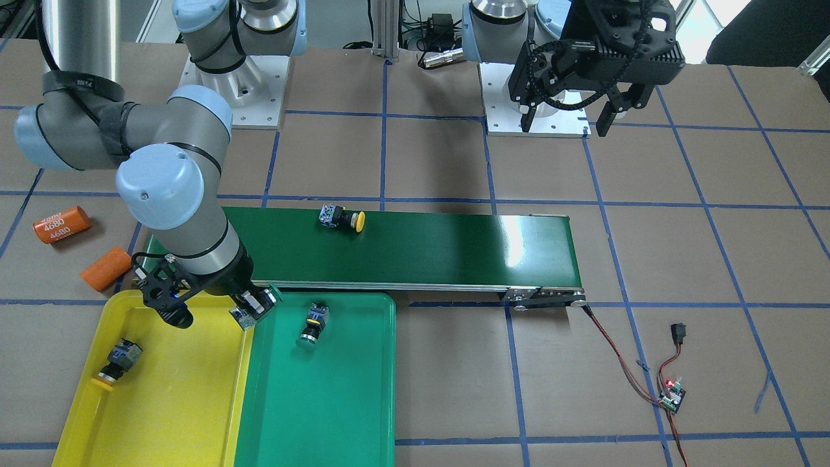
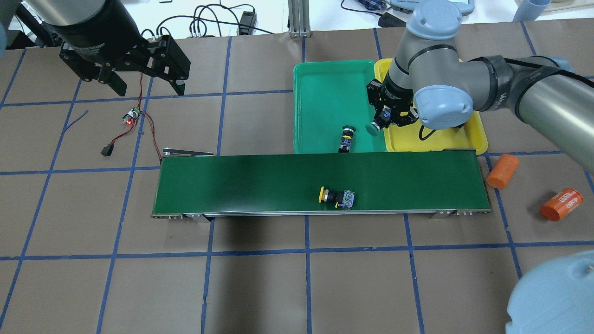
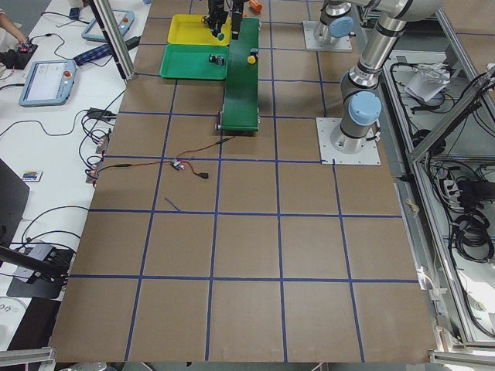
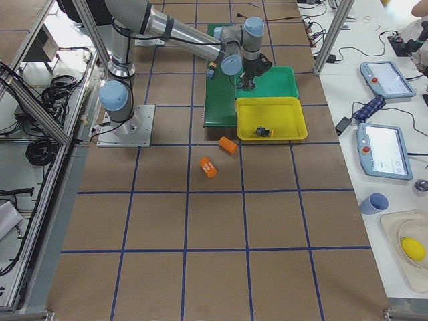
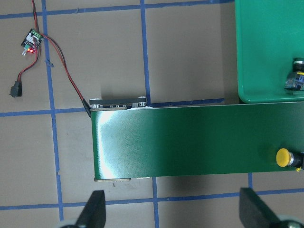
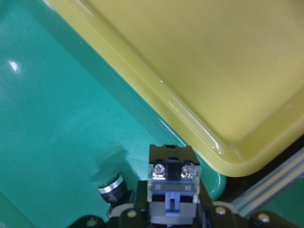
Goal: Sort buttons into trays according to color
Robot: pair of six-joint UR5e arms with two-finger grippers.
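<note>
Buttons sit in four spots. One (image 6: 172,183) is pinched in the right gripper (image 1: 249,312), the fingers clamped on its blocky body with the screw terminals facing the wrist camera. Its green cap pokes out sideways over the green tray (image 1: 324,402) in the overhead view. That gripper hangs above the seam where the two trays meet, at their belt-side end, with the yellow tray (image 1: 168,402) rim just beside it.

A second button (image 1: 312,326) lies on its side on the green tray floor, near the end closest to the belt (image 1: 421,250) (its cap reads dark green from overhead). A third (image 1: 117,362) lies on its side in the yellow tray, yellow cap turned toward the outer long wall. The fourth (image 2: 336,196) — yellow cap — lies on its side on the belt, close to the robot-side edge and well apart from both grippers.

The trays touch along their long sides and sit just beside the belt, on the side away from the robot.

The left gripper (image 2: 147,88) is spread wide and holds nothing. It hovers high over the belt's other end, near a small wired board (image 2: 132,118) with a red light.

Two orange cylinders (image 2: 502,164) (image 2: 561,204) lie on the table beyond the tray end of the belt.
</note>
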